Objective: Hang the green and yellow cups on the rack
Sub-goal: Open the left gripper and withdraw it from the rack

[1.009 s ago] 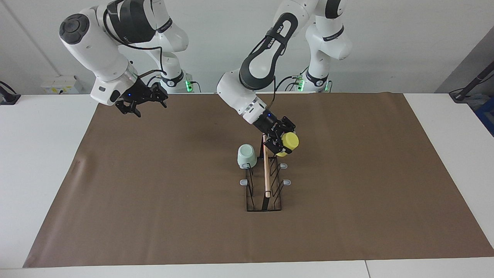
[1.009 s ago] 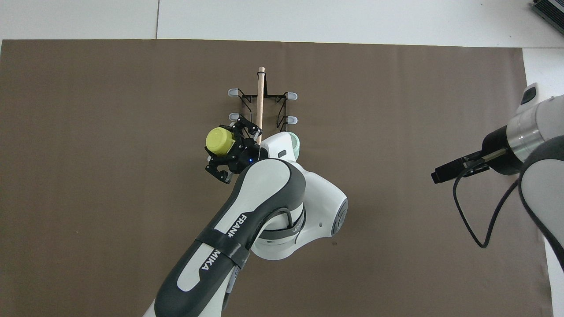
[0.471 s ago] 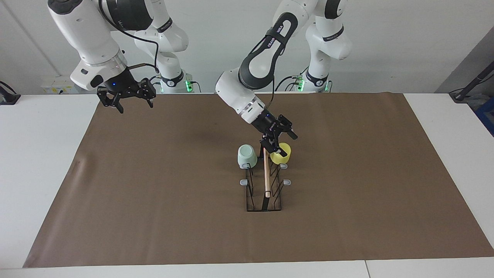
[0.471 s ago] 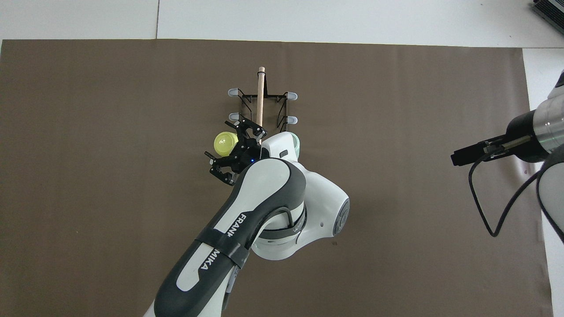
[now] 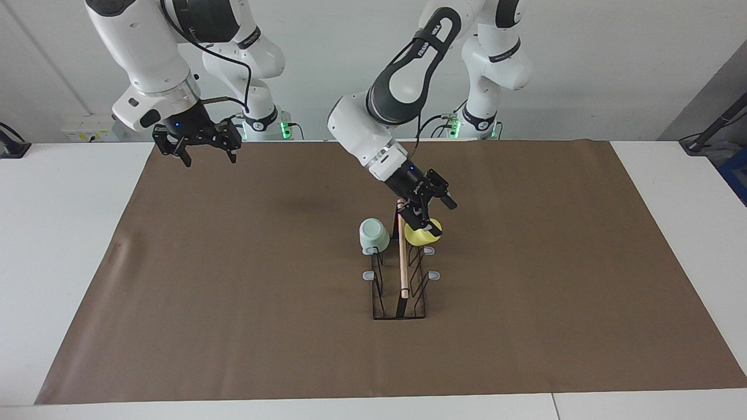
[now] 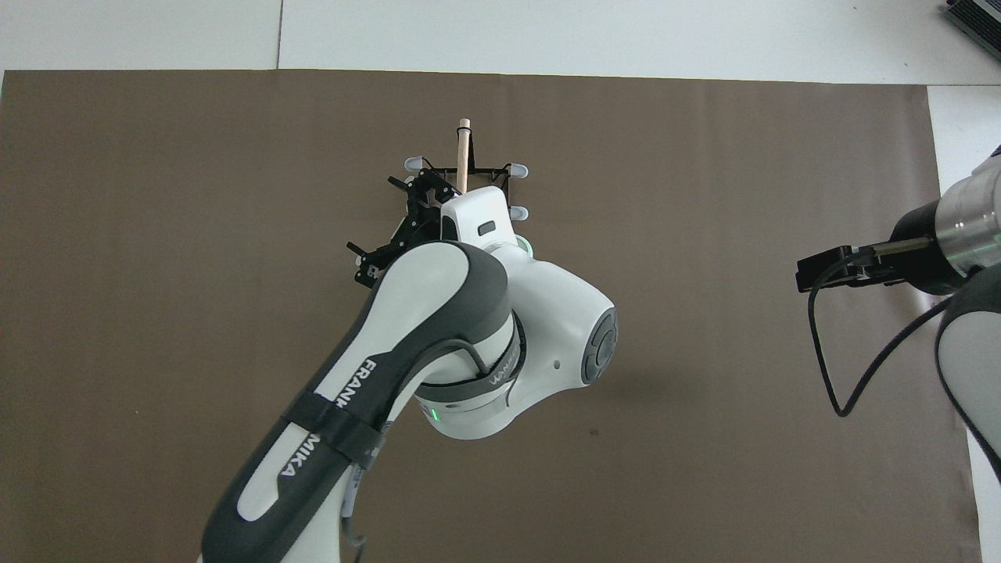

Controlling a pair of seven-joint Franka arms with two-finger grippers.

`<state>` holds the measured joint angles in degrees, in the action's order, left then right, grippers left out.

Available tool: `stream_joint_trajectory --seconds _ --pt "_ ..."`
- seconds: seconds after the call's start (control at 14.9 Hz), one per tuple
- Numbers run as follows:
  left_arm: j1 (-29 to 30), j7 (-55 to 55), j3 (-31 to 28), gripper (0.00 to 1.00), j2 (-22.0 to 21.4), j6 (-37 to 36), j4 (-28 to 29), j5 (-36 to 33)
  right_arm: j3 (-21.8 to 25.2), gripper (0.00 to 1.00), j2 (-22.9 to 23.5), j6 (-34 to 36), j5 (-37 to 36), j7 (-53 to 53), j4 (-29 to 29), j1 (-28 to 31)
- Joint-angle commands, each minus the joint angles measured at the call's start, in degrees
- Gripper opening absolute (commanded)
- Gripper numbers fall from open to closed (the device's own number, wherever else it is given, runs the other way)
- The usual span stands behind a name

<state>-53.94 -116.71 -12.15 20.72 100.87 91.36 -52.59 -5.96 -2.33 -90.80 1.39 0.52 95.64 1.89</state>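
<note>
Both cups (image 5: pixel 373 235) hang on the rack (image 5: pixel 400 280); left gripper (image 5: pixel 432 213) open above.

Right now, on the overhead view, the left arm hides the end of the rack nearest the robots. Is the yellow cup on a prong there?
Observer: Yes. In the facing view the yellow cup sits over the prong of the rack nearest the robots, toward the left arm's end of the table.
Reviewer: Is the left tool clamped on it?
Observer: No. The left tool is open just above the cup, its fingers spread apart. I cannot tell whether the lower finger touches the cup.
</note>
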Motion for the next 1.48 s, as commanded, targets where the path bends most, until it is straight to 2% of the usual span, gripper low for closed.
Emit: stream_joint_trajectory --seconds 0.0,0.13,0.34,0.67,1.08,1.41 --pt "4.71 9.10 0.20 1.00 -5.68 4.67 0.49 5.29 -0.01 1.00 0.04 -0.52 -1.13 1.24 -0.46 -0.22" --pt "8.83 13.85 0.55 1.00 -7.70 6.96 0.57 9.93 1.03 1.00 0.30 -1.22 -1.22 0.98 -0.72 -2.14" --pt "14.37 20.54 0.37 1.00 -8.94 13.98 1.54 16.98 5.96 1.00 2.85 -0.53 -2.09 0.45 -5.28 -6.10" --pt "23.17 34.41 0.46 1.00 -10.52 22.69 3.39 29.79 5.88 1.00 3.20 2.64 -2.98 -1.91 -6.26 -5.67" --pt "32.14 59.01 0.38 1.00 -10.61 24.99 3.39 44.30 5.79 1.00 3.20 2.29 -2.54 -2.45 -6.08 -5.67" --pt "38.46 79.50 1.25 1.00 -11.14 22.63 3.30 51.87 5.87 1.00 3.20 2.03 -2.54 -2.28 -5.29 -5.93"
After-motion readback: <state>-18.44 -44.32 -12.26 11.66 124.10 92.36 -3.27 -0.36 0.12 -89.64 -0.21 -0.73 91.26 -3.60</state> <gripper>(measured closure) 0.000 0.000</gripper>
